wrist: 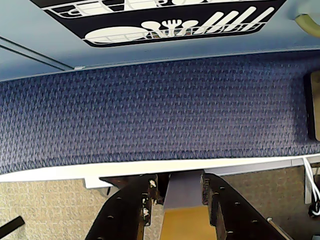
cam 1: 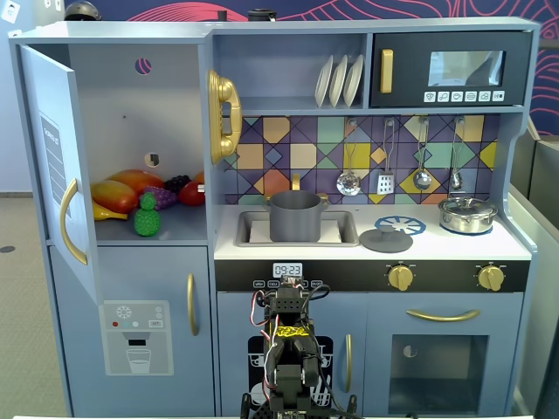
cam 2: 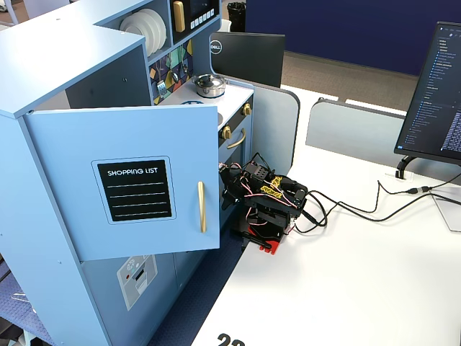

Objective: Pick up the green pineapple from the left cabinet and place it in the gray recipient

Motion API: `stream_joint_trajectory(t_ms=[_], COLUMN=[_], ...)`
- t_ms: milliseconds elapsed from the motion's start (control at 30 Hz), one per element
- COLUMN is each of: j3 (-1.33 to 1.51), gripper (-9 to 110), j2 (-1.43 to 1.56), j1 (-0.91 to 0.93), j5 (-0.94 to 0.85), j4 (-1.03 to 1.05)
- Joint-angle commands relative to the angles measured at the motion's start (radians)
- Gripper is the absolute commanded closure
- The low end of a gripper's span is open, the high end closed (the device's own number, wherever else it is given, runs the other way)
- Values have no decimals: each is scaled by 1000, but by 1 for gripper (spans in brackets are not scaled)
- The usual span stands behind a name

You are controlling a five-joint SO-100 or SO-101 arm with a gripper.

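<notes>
The green pineapple (cam 1: pixel 147 216) stands at the front of the shelf inside the left cabinet (cam 1: pixel 140 105), whose door (cam 1: pixel 54 166) is swung open; the door also shows in a fixed view (cam 2: pixel 133 180). The gray recipient (cam 1: pixel 295 216) stands in the sink. My arm (cam 1: pixel 288 349) is folded low in front of the kitchen, far below both, and also shows in a fixed view (cam 2: pixel 268 200). In the wrist view my gripper (wrist: pixel 179 179) points down at the table edge and blue carpet, jaws slightly apart with nothing between them. The pineapple and recipient are hidden in the side fixed view.
Orange, red and yellow toy fruits (cam 1: pixel 122 192) and purple grapes (cam 1: pixel 162 197) lie behind the pineapple. A gray lid (cam 1: pixel 385 240) and a silver lidded pot (cam 1: pixel 467 214) sit on the counter. Cables (cam 2: pixel 360 209) and a monitor (cam 2: pixel 436 94) are on the white table.
</notes>
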Motion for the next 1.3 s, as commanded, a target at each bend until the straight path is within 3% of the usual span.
stream_joint_trajectory(t_ms=[0, 200, 367, 467, 533, 767, 1267], j3=[-2, -2, -2, -3, -35, -265, -647], gripper=[101, 101, 87, 78, 73, 74, 66], j2=[-8, -11, 69, 37, -12, -235, -729], j1=[-57, -337, -713, -838, -876, -920, -775], j5=[-164, -252, -48, -80, -107, -126, -41], j4=[107, -175, -761, -1114, -1244, -1333, -1471])
